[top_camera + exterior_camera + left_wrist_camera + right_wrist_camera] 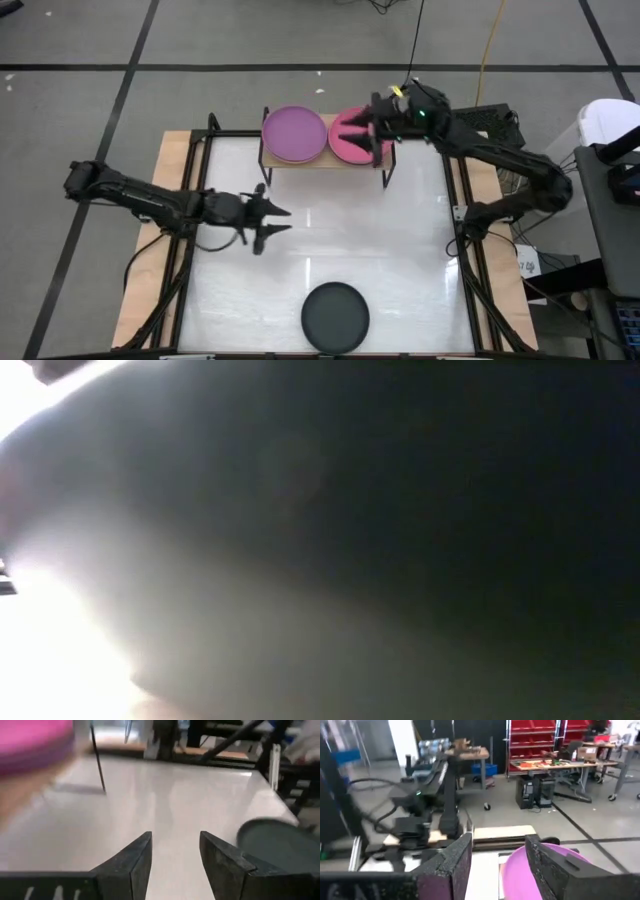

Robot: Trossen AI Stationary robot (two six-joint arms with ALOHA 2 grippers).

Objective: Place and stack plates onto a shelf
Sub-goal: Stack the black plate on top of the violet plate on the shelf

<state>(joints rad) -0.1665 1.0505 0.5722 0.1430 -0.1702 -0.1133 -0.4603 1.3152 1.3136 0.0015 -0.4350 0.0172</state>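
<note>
Shelf point(325, 162) at the table's far edge carries two stacks side by side: purple plate point(294, 134) on top of one, pink plate point(350, 140) on the other, so both halves fill evenly. Right gripper point(372, 132) hovers over the pink plate, fingers apart, empty. Left gripper point(275, 221) moves over mid-table, fingers apart, empty, likely for the black plate point(335, 316) near the front edge. Low view is blocked.

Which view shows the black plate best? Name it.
The high view: the black plate lies whole on the table's near edge, apart from both arms. The left wrist view catches only part of it. The low view is blocked, and the right wrist view misses it.
</note>
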